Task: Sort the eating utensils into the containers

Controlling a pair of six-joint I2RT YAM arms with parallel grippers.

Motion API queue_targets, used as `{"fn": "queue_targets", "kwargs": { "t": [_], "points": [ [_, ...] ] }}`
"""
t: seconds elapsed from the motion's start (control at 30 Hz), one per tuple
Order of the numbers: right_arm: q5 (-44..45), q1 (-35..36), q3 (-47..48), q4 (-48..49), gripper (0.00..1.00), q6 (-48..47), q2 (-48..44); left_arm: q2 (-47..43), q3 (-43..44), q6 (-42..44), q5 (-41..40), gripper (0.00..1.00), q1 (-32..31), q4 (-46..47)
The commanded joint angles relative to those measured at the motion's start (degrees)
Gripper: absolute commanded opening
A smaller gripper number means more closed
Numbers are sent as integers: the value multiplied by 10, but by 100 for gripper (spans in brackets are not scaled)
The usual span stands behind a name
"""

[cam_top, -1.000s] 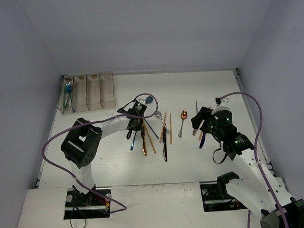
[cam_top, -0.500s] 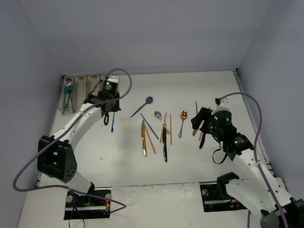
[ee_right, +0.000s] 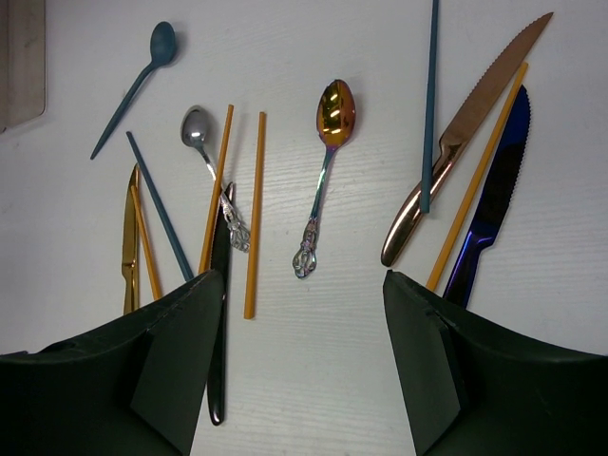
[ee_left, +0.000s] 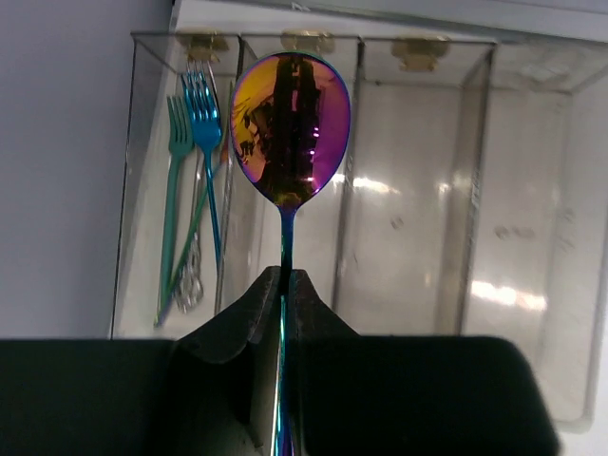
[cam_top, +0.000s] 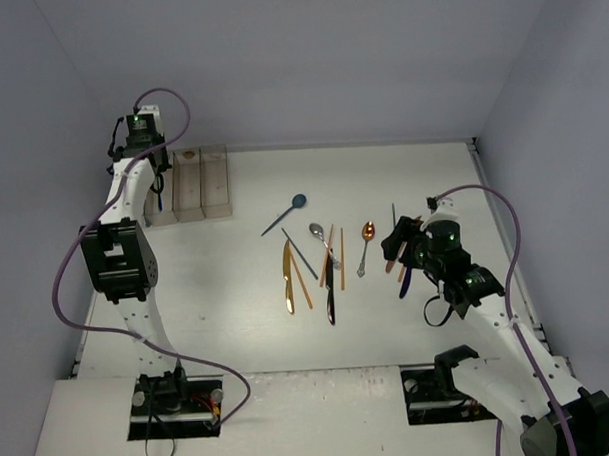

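the iridescent spoon (ee_left: 290, 128) has a mirror-bright bowl of gold, orange and magenta with a blue-green rim. its thin stem runs straight down into the left gripper (ee_left: 285, 285), whose jaws are pressed together on it. it hangs at the far left of the table over the containers (ee_left: 475, 218), a row of clear, pale bins joined side by side. in the left wrist view the bowl overlaps the wall between the first and second bin from the left, and i cannot tell which one it is really over. the leftmost bin holds a blue fork (ee_left: 204, 114), a teal fork (ee_left: 177, 161) and, lower down, something silver that i can't quite make out. the stem still shows between the black fingers, down to the picture's bottom edge. in the top view the arm covers part of the bins.

the right gripper (ee_right: 302, 280) hovers over the table's right half, jaws spread with nothing between them. under it lie a copper-gold spoon (ee_right: 334, 109), a silver spoon (ee_right: 197, 128), a teal spoon (ee_right: 142, 71), orange sticks (ee_right: 255, 209), a copper knife (ee_right: 465, 123) and a blue knife (ee_right: 494, 204). a black knife (ee_right: 219, 332) is partly cut off by one finger.
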Motion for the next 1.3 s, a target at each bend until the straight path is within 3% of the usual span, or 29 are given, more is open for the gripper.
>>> {"fn": "queue_targets", "kwargs": {
  "t": [0.0,0.4,0.53,0.8,1.03,1.27],
  "points": [
    [-9,-3,15,23,66,-4,15,50,93,41,16,0,26,37],
    [-8,-3,12,23,66,10,35,156,156,62,36,1,37,86],
    [-5,-3,15,24,66,8,41,153,137,55,47,21,37,81],
    [-3,-3,17,23,66,3,34,73,65,50,85,45,28,100],
    [-3,-3,2,23,66,6,5,-23,-42,105,185,51,-73,109],
    [-13,-3,-11,19,66,10,-23,-49,-111,127,185,55,-208,109]
  ]
}}
